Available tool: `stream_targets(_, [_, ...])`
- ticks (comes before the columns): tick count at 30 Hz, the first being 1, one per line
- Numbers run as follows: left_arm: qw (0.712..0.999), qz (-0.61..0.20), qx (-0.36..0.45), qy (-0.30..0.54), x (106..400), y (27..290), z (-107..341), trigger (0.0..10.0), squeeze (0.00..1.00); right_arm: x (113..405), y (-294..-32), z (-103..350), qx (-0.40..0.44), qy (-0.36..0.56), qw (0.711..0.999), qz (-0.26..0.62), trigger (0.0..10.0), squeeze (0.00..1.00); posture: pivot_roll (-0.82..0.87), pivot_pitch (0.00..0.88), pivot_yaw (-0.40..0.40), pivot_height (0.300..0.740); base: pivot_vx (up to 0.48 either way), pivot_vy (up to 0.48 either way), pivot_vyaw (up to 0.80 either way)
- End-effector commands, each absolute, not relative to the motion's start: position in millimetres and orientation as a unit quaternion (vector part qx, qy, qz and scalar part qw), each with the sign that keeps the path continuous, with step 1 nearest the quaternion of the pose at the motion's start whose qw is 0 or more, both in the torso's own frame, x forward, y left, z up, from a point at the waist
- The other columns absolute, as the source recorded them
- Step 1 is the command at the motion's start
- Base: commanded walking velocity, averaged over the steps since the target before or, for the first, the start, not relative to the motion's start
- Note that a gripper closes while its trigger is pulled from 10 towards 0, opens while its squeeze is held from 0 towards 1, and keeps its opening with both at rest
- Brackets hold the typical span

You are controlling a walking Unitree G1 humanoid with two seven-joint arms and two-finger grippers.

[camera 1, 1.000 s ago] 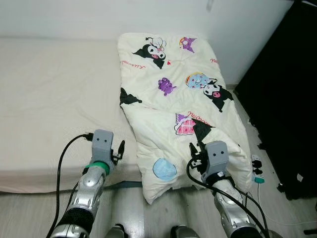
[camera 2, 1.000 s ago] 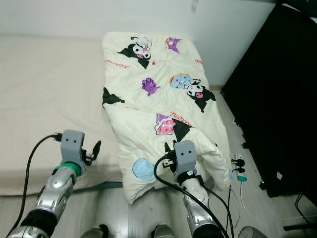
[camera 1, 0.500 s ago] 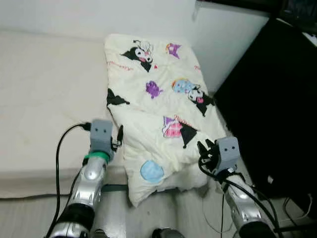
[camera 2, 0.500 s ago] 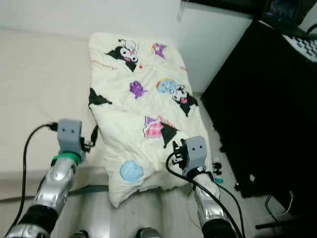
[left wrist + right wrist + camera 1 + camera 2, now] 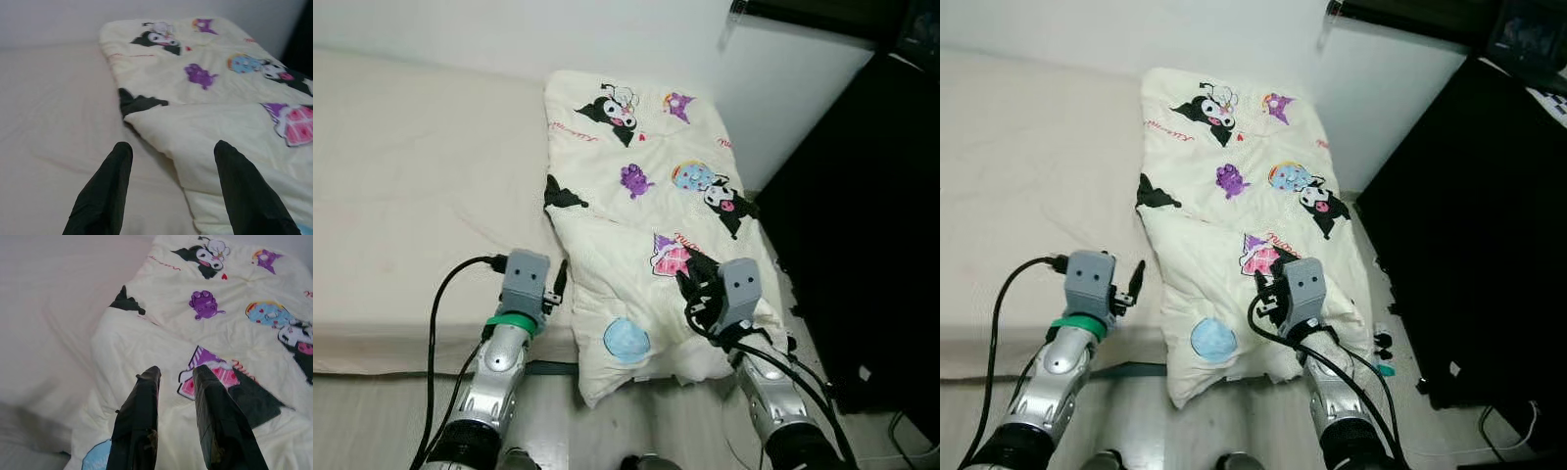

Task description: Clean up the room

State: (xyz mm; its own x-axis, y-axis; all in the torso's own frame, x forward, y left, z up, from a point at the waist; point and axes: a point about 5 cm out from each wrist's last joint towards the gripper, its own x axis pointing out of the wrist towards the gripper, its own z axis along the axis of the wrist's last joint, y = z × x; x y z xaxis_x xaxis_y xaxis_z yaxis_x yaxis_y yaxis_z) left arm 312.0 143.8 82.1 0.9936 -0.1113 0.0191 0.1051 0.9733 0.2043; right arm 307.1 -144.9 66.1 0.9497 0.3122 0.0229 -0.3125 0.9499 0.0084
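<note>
A cream blanket [image 5: 636, 166] printed with cartoon figures lies along the right side of the beige bed [image 5: 411, 196]. Its near part is folded over and hangs off the bed's front edge. My left gripper [image 5: 560, 280] hovers over the mattress just left of the fold; in the left wrist view the left gripper [image 5: 172, 145] is open wide with nothing in it. My right gripper [image 5: 691, 282] is above the folded part, beside the pink print [image 5: 205, 372]. The right gripper [image 5: 176, 369] is open by only a narrow gap and holds nothing.
A tall black cabinet [image 5: 862, 245] stands close on the right, leaving a narrow strip of floor beside the bed. Small items and a cable [image 5: 1383, 352] lie on that floor. A white wall [image 5: 783, 78] rises behind the bed.
The camera has swung, so the whole scene shifts. Relative to the blanket, my right gripper has moved a little closer to the pink print. The left gripper has moved up a little.
</note>
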Motion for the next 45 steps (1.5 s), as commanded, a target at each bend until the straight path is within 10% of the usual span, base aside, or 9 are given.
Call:
stream_targets(1, [0.992,-0.072,0.105,-0.001,310.1,135.6,77.0,10.0,0.00,301.6,-153.2,58.7,0.013,0.002,0.990,0.139,10.0,0.00,0.01,0.076,-0.101,0.740,0.000,0.000,0.00])
stream_targets(45, [0.985,-0.130,0.115,-0.010,309.2,98.9,83.9,10.0,0.00,297.3,-155.7,54.5,0.002,0.001,0.994,0.110,10.0,0.00,0.00,0.094,-0.065,0.580,0.000,0.000,0.00])
